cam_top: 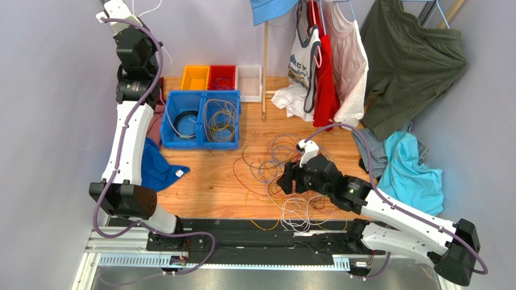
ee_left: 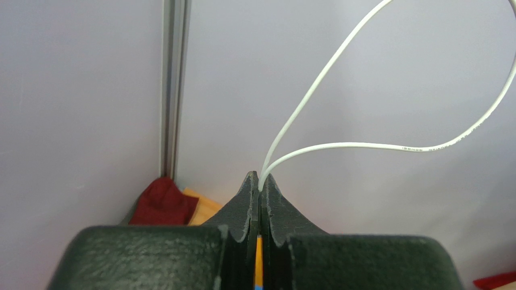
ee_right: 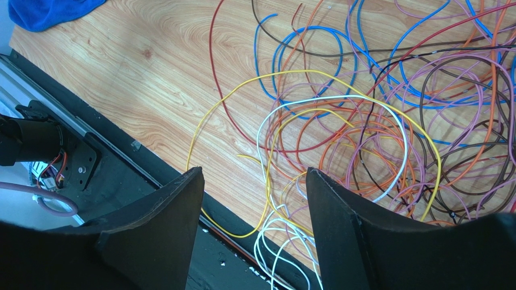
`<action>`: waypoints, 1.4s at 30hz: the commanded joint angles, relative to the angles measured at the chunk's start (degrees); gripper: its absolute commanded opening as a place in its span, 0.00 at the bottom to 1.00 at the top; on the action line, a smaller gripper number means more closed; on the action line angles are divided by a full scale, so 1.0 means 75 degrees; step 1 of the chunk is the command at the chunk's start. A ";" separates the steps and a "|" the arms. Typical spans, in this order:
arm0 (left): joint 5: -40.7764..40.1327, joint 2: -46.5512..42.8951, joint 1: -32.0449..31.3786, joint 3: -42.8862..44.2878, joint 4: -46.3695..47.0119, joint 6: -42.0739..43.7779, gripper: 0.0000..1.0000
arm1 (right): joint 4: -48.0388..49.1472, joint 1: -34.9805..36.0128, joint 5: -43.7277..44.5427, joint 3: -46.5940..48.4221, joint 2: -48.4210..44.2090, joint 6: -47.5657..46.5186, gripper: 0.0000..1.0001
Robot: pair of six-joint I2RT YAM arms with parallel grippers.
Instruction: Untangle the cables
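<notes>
Two grippers are at work, one on each arm. The left gripper is raised high against the grey wall at the far left, its jaws pressed together on one white cable, which leaves the fingertips as two strands curving up and to the right. The right gripper hangs low over the wooden table with its jaws spread wide and nothing between them. Directly beneath it lies the near edge of the tangled cables: one yellow loop and several white loops show in the gap between its fingers, while the bulk of the heap, in orange, purple, blue, red and brown, spreads to the right of that gap in the wrist view. Whether the fingers touch any strand cannot be told. Five bins stand at the far side of the table: two blue ones side by side, the left blue bin holding one dark coil and the right blue bin holding pale coiled cables, and behind them one orange bin, one red bin and one white bin. One blue cloth lies at the table's left edge.
</notes>
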 commanded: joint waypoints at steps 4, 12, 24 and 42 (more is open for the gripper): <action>0.0795 0.0016 0.0064 0.0198 0.1415 -0.0258 0.00 | 0.0501 0.0007 -0.0058 -0.0036 0.0148 0.0084 0.66; 0.0748 0.0005 0.0064 -0.1616 0.1460 -0.0586 0.00 | 0.0607 0.0007 -0.0199 -0.0200 0.0125 0.0201 0.66; 0.1581 0.0051 0.0052 -0.3458 0.0677 -0.1360 0.00 | 0.0794 0.0019 -0.0456 -0.0587 -0.0226 0.0786 0.65; 0.1136 0.0836 0.0157 -0.4184 -0.1434 -0.2731 0.00 | 0.0596 0.0019 -0.0340 -0.0950 -0.0824 0.0939 0.64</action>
